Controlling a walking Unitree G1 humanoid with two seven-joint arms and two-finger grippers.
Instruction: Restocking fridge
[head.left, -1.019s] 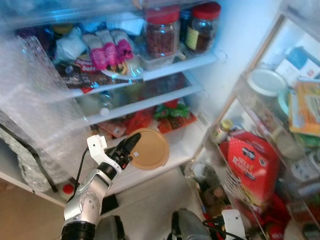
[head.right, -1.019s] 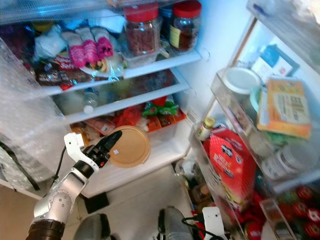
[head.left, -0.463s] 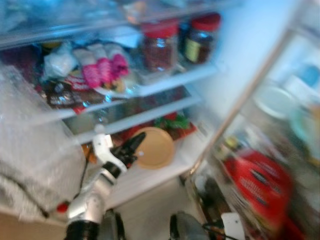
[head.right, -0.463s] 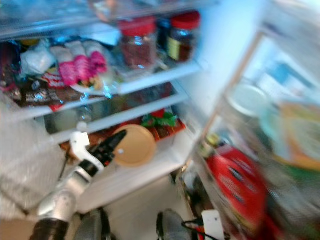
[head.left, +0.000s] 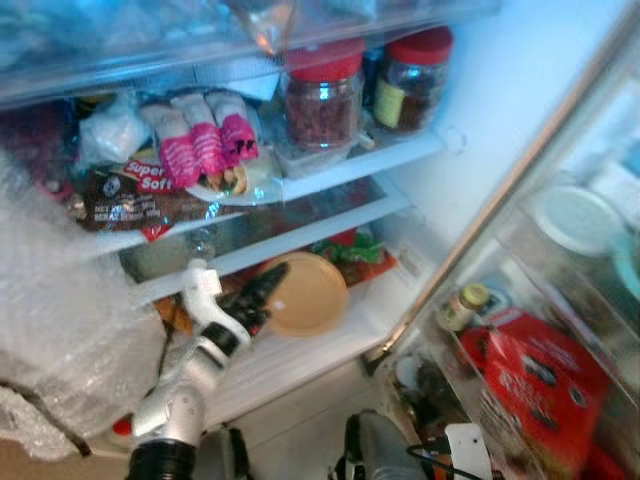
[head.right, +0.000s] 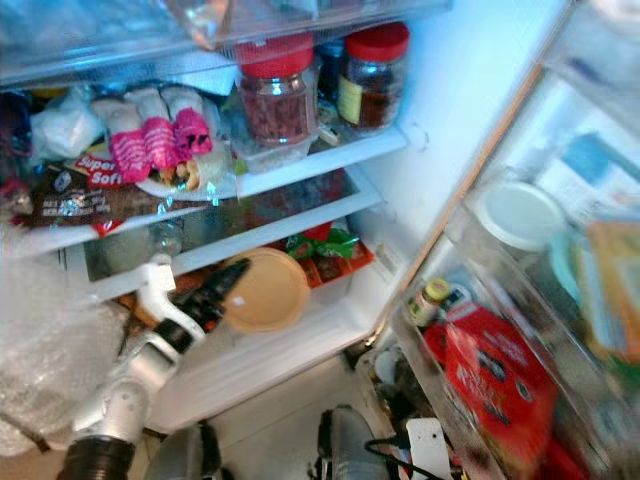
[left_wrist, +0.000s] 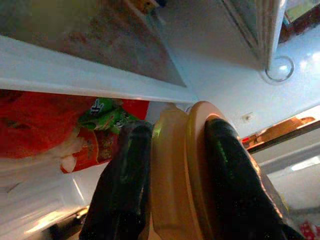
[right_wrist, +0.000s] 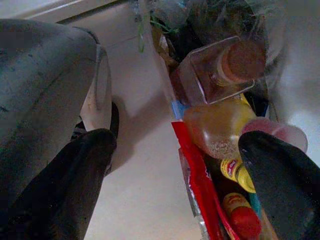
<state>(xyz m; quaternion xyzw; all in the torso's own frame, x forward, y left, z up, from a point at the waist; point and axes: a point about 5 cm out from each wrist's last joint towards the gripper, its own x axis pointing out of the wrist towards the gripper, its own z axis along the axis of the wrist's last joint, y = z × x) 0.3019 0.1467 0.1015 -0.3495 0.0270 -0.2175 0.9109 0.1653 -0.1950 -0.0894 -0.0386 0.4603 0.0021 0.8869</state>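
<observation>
- The fridge (head.left: 470, 110) is standing wide open, its white shelves crowded and its door (head.left: 590, 330) swung out on the robot's right.
- A sheet of bubble wrap (head.left: 50, 320) is hanging over the left side of the shelves.
- A red carton (head.left: 535, 375) is sitting in the door rack, with a small yellow-lidded jar (head.left: 462, 305) just beside it.
- Two red-lidded jars (head.left: 322, 95) are standing side by side on the upper shelf, near pink-wrapped packets (head.left: 205, 145).
- The tan round container (head.left: 305, 295) is hovering at the lower shelf, in front of red and green packets (head.left: 350, 255) — its rim is caught between black fingers (left_wrist: 125, 190).
- The left gripper (head.left: 262, 296) is clamping that container's edge, arm reaching up from below.
- The right gripper (right_wrist: 180, 185) is hanging low by the door's bottom rack, fingers spread apart — sauce bottles (right_wrist: 220, 127) are lying beyond them.
</observation>
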